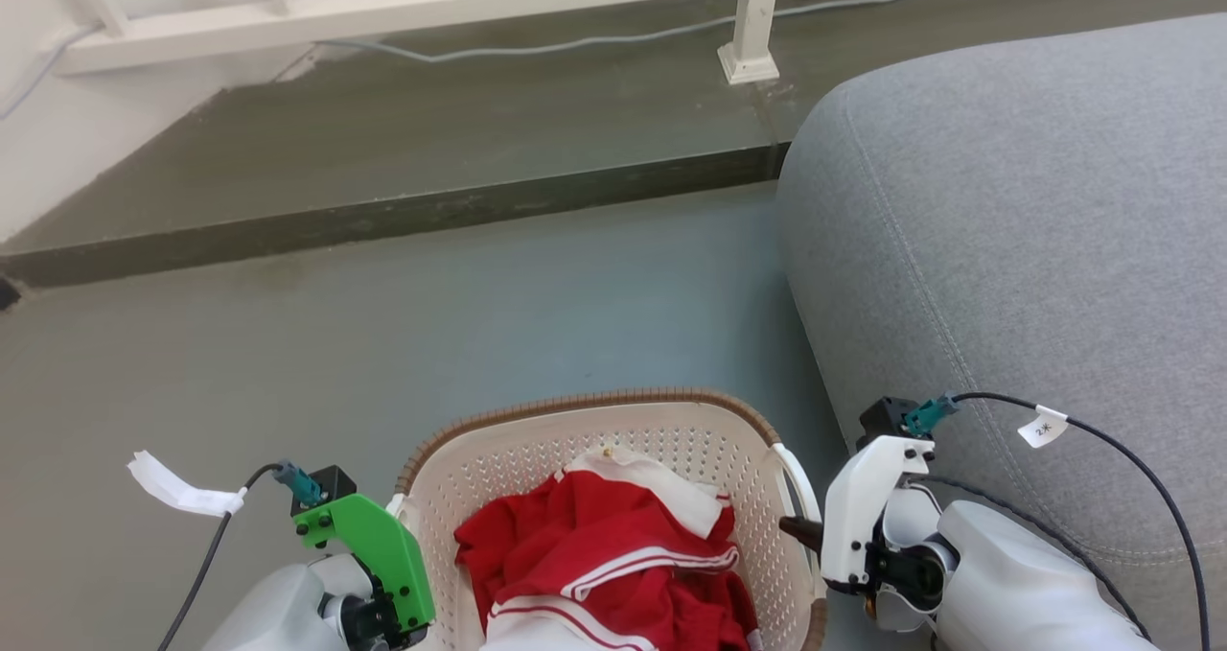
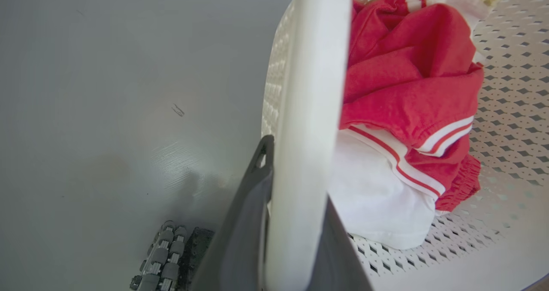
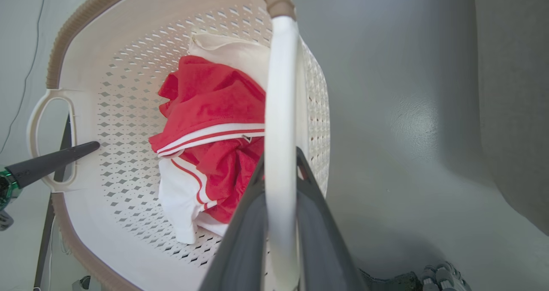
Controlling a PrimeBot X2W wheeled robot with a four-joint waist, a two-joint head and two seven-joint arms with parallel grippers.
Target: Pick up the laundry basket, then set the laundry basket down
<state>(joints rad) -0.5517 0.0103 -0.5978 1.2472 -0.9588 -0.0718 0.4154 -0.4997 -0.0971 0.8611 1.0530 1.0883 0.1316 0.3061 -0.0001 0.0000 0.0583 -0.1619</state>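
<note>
- Head: laundry basket (image 1: 585, 404) low-centre over grey floor (image 1: 383, 325), just beside sofa (image 1: 1007, 248). Red/white clothes (image 1: 594, 536) inside. L gripper (image 1: 383, 560) at basket's left side, R gripper (image 1: 803, 530) at its right.
- L wrist: fingers (image 2: 240, 231) clamped either side of white handle (image 2: 309, 89).
- R wrist: fingers (image 3: 244, 239) pinch opposite handle (image 3: 279, 111). Can't tell if basket touches floor.

Red-and-white clothes (image 1: 613, 546) in a heap — grey sofa (image 1: 1035, 229) at right, white railing (image 1: 383, 9) beyond
</note>
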